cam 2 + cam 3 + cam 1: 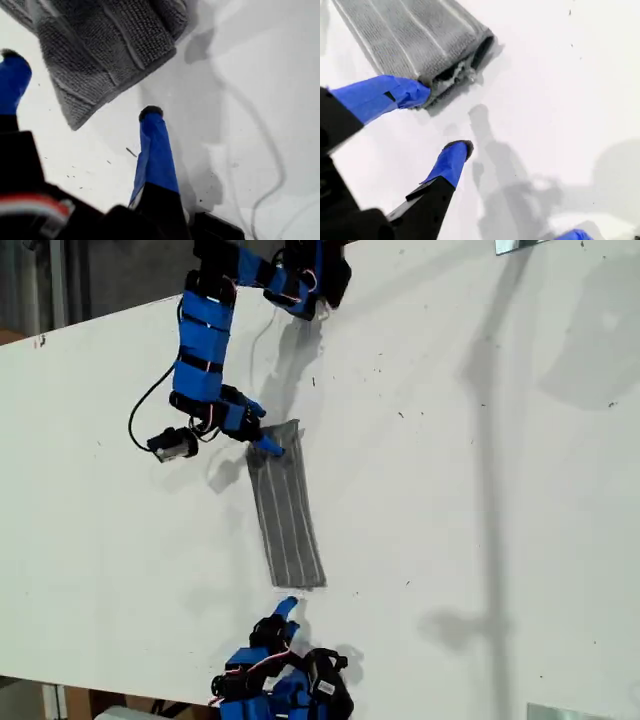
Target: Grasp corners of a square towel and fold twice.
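Exterior view: towel (287, 515) folded narrow on counter (480, 490) | our first tool (80, 85) partly open, off towel | our second tool (442, 119) wide, fingertip (417, 92) touching towel

My first gripper (80, 90) hangs with its blue-taped jaws partly open and nothing between them, and my second gripper (442, 117) is likewise parted (both arms reach inward in the exterior view).

A narrow folded towel (287, 508) lies mid-counter (480, 490); one arm's end effector (262, 438) meets its 12 o'clock end, another's (285, 608) sits just beyond its 6 o'clock end.
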### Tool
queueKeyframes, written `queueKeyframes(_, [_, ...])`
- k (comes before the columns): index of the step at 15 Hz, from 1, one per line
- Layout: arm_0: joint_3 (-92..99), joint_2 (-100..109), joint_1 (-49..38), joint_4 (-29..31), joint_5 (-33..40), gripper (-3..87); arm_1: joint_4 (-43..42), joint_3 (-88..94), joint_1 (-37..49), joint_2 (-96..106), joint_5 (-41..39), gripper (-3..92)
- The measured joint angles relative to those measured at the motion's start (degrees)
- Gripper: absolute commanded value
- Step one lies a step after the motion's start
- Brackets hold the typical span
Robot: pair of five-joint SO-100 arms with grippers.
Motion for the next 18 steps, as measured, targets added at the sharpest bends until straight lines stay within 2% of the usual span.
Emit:
queueKeyframes(3, [9.4,16.5,-2.4,1.1,0.6,20.7,-6.2,0.0,3.4,-10.1,-1.8,40.8])
queueKeyframes(4, [11.0,22.1,-2.3,1.4,-0.2,20.6,-6.2,-0.1,4.9,-11.5,-2.4,32.4])
queueKeyframes(6, [12.7,26.1,-1.5,1.6,-1.3,20.4,-6.7,0.4,6.0,-11.9,-2.8,4.3])
queueKeyframes(7, [13.8,26.7,-1.4,1.6,-1.6,20.3,-7.4,0.9,6.2,-11.4,-3.0,-0.1])
queueKeyframes(10, [18.5,34.5,-1.3,1.3,-1.7,20.0,-11.8,11.1,8.8,-5.5,-2.8,-0.1])
queueKeyframes(13, [20.9,39.2,-3.0,0.0,-0.3,19.0,-16.5,30.2,16.3,9.7,1.4,-0.1])
queueKeyframes(15, [22.5,40.3,-6.7,-1.5,2.3,18.6,-15.4,37.0,17.2,18.3,6.9,-0.1])
queueKeyframes(18, [29.1,48.5,-19.2,-1.7,8.6,18.1,-8.3,37.3,12.2,31.3,13.5,-0.1])
